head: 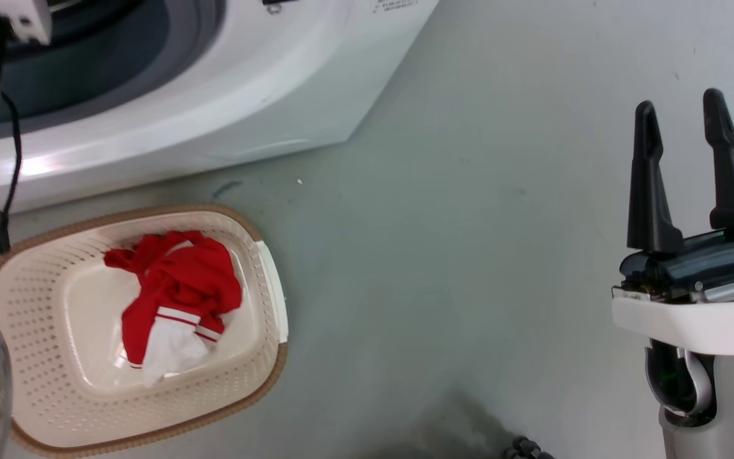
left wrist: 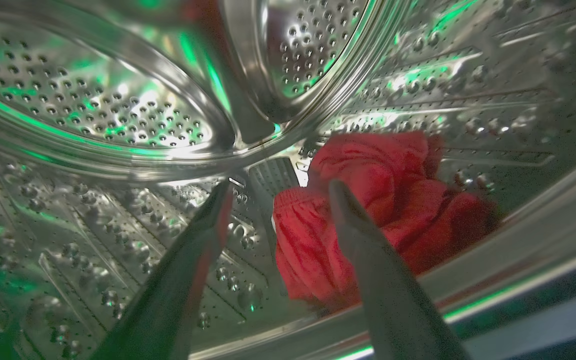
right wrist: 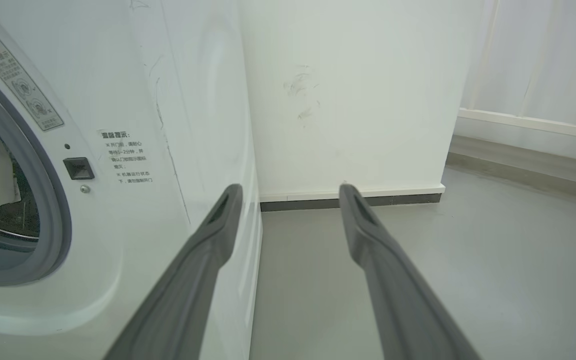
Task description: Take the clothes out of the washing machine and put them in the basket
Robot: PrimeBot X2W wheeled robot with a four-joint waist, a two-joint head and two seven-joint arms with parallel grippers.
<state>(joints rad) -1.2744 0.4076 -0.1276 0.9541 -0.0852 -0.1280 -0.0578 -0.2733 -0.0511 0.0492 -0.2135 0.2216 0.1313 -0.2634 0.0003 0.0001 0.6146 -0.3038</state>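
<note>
Well inside the drum (left wrist: 93, 100), fingers apart

Left wrist view: left gripper (left wrist: 280, 186) spread wide, a red garment (left wrist: 393, 200) just beyond its tips. Head view: right gripper (head: 679, 102) parted above the floor (head: 469, 255); basket (head: 42, 408) beside the washing machine (head: 214, 95) holds red-and-white clothing (head: 176, 287).

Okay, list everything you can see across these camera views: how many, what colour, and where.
washing machine: one, white, on the floor behind the basket
drum: one, perforated steel, inside the washing machine
red bundle: one, red, low in the drum near its front lip
basket: one, cream with a brown rim, on the floor
red-and-white garment: one, crumpled in the basket
warning sticker: one, pale, beside the porthole
floor: grey
wall: white, beside the washing machine
left gripper: one, dark, open, inside the drum
right gripper: one, dark, open, empty, over the floor
</note>
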